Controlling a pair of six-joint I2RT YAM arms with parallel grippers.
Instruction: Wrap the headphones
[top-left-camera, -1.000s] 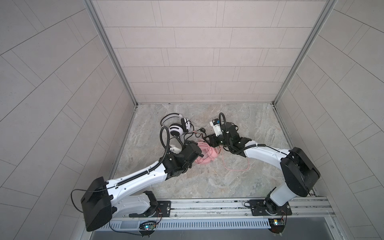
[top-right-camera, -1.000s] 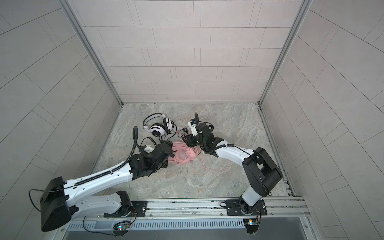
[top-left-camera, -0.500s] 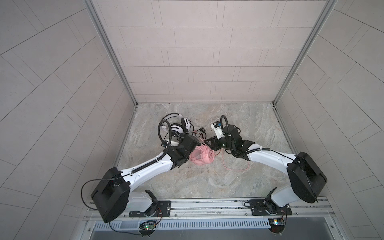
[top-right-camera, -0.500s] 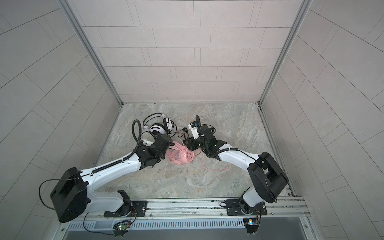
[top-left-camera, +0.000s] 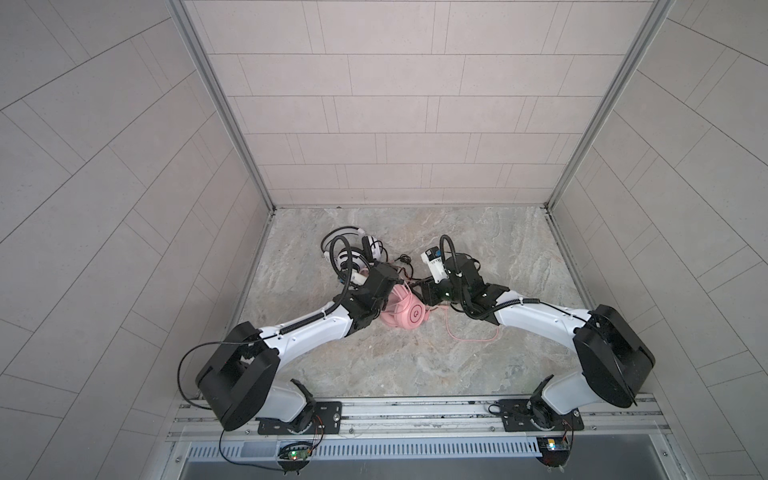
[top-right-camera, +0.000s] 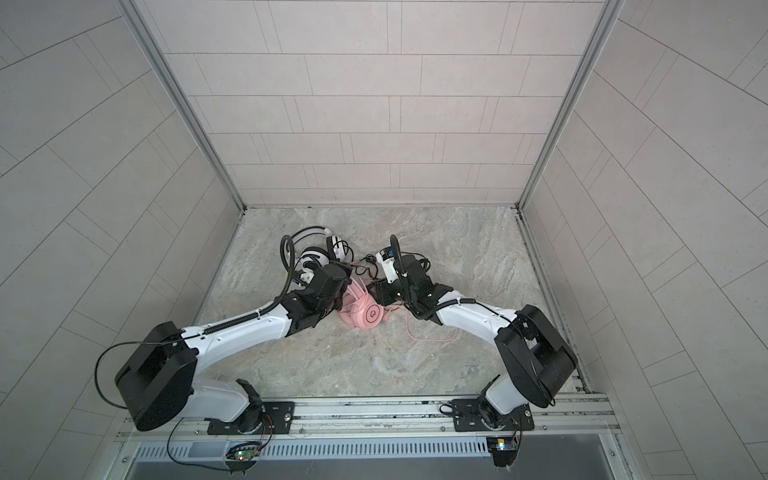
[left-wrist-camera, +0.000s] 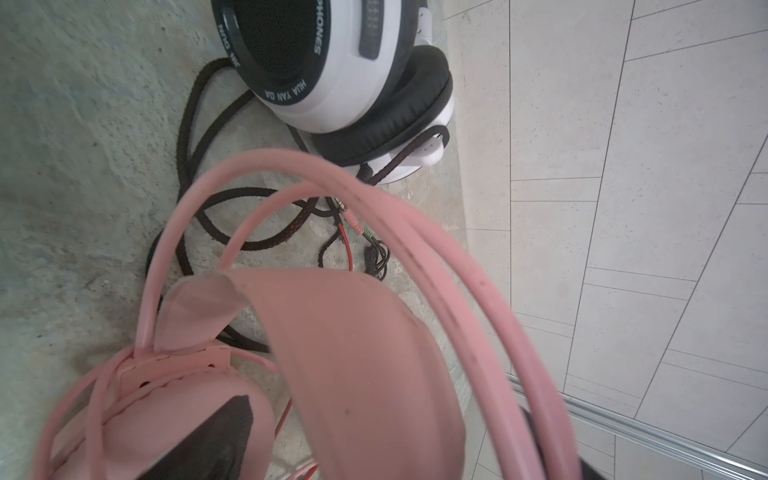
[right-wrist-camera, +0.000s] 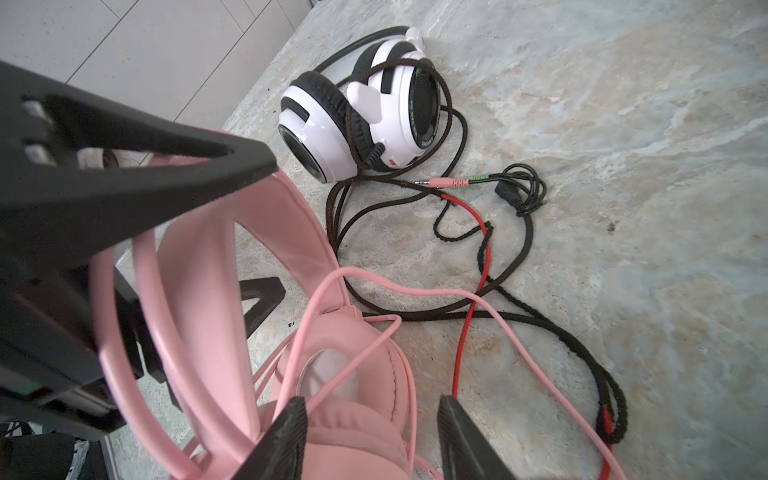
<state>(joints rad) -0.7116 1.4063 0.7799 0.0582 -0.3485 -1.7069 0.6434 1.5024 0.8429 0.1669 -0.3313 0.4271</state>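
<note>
Now my right jaws stand open at the pink headset's ear cup, and its headband (left-wrist-camera: 353, 353) stands between my wide-open left jaws, ready for wrapping its cable (right-wrist-camera: 415, 290).

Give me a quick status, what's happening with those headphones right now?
Left tool open, straddling band of pink headset. Right tool open at its ear cup. Pink cable loose, crossing black cable of white headset.

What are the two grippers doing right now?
Left gripper: open, astride the pink headphones.
Right gripper: around their earcup; open.
</note>
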